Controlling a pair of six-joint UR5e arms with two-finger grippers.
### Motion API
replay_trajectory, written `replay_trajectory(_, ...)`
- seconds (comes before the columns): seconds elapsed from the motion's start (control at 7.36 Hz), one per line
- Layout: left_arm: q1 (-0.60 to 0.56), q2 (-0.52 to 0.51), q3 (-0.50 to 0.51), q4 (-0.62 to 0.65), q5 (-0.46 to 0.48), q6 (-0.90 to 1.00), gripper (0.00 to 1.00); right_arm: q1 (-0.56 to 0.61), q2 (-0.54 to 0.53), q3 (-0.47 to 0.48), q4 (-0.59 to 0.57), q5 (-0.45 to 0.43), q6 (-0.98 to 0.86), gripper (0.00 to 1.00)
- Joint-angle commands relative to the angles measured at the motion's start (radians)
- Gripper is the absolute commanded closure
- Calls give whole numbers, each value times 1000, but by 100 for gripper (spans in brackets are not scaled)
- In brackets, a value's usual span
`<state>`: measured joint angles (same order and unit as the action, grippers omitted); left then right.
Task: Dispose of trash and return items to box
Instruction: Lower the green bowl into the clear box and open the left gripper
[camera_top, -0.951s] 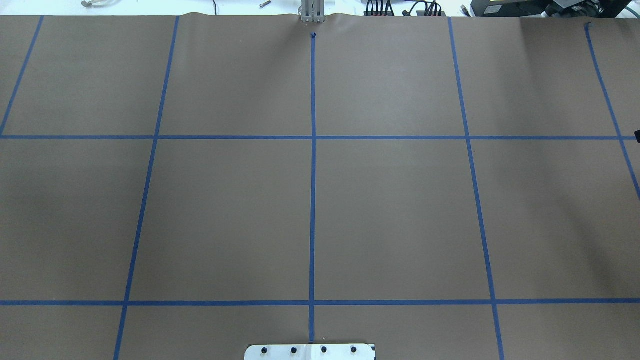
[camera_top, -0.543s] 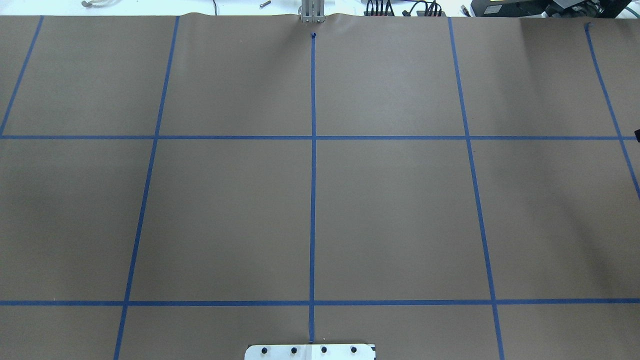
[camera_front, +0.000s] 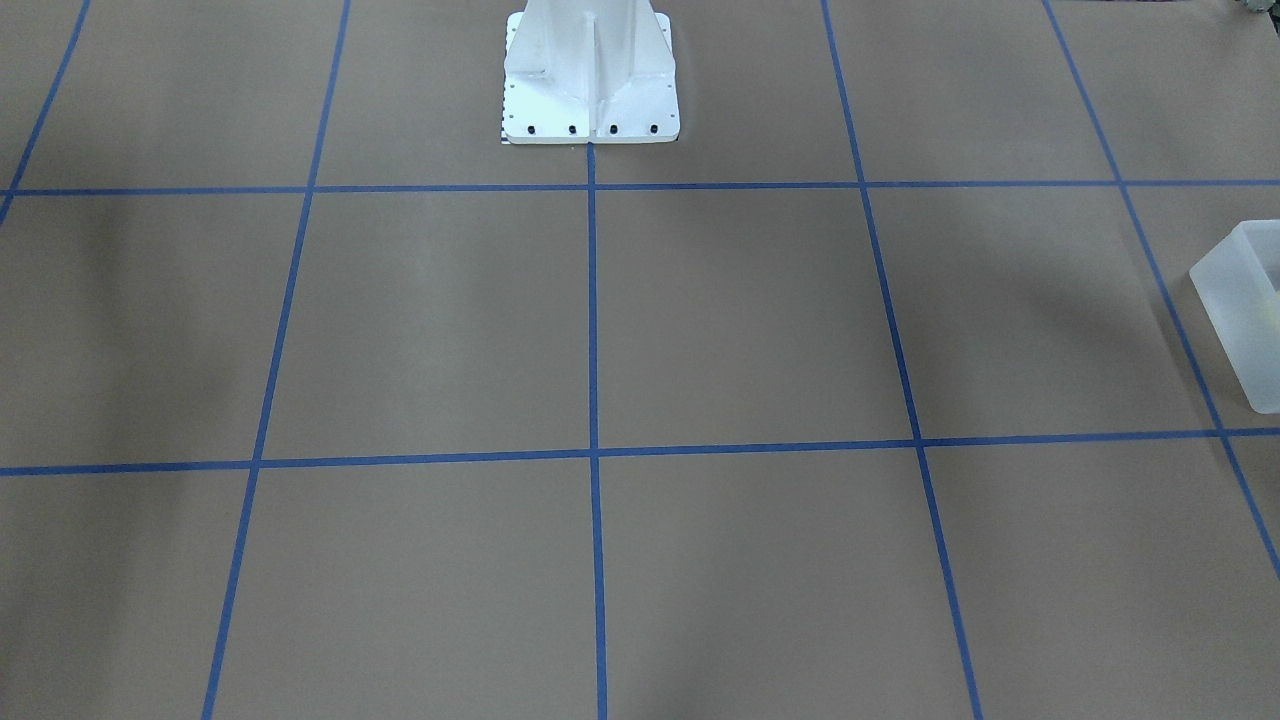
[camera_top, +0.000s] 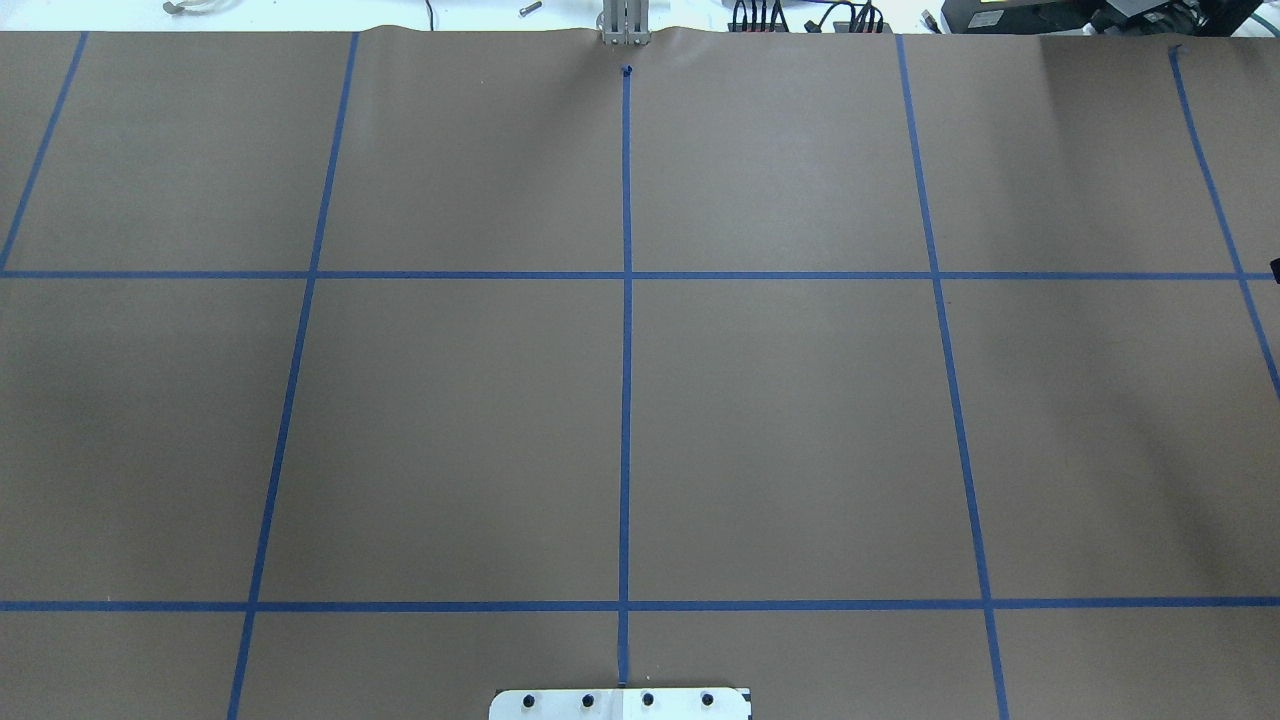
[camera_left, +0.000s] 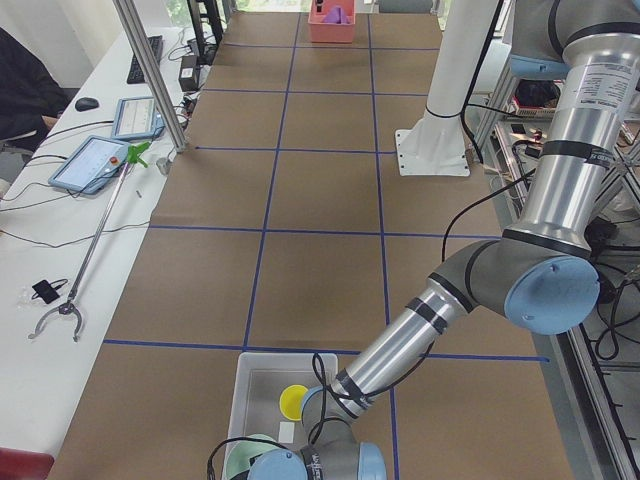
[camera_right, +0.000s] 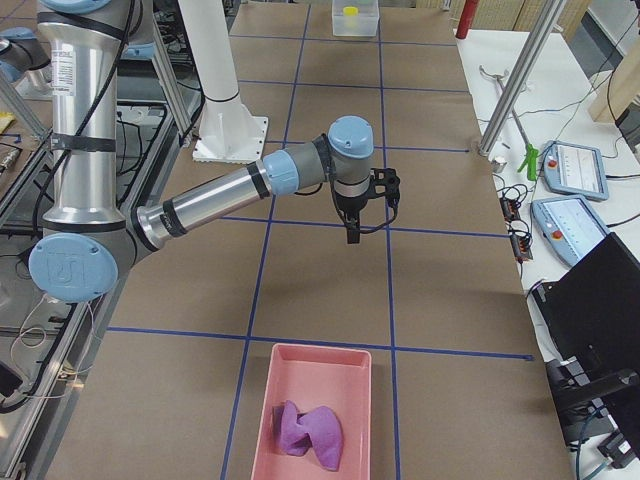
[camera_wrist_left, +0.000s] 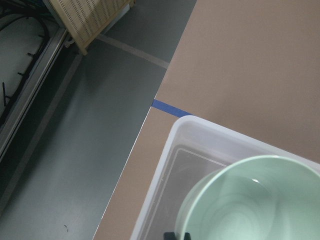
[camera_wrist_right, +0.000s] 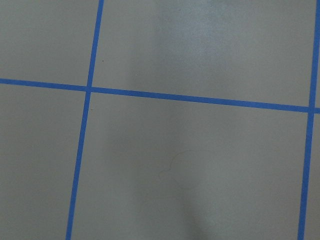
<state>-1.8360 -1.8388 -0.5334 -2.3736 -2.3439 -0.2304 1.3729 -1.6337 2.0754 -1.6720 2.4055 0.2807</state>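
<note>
One frosted white box (camera_left: 262, 380) is counted. One yellow cup (camera_left: 293, 402) and one mint-green bowl (camera_wrist_left: 250, 200) are counted, two items in all. One pink tray (camera_right: 320, 380) and one purple cloth (camera_right: 308, 432) are seen. Two robot arms are shown, one left arm (camera_left: 565, 190) and one right arm (camera_right: 215, 195), and one white base (camera_front: 590, 90). Two tablets are counted, a nearer tablet (camera_left: 98, 163) and a farther tablet (camera_left: 140, 117). One grabber tool (camera_left: 97, 238), one keyboard (camera_left: 152, 58), one computer mouse (camera_left: 88, 103) and one metal post (camera_left: 150, 75) are also seen.
</note>
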Motion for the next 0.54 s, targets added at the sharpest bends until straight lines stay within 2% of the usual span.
replay_trajectory(0.0, 12, 4, 0, -7, -52, -18, 97, 0, -2, 0, 0, -2, 0, 0)
replay_trajectory(0.27, 38, 35, 1, -128, -61, -104, 97, 0, -2, 0, 0, -3, 0, 0)
replay_trajectory(0.41, 40, 42, 1, -136, -61, -92, 45, 0, -2, 0, 0, -3, 0, 0)
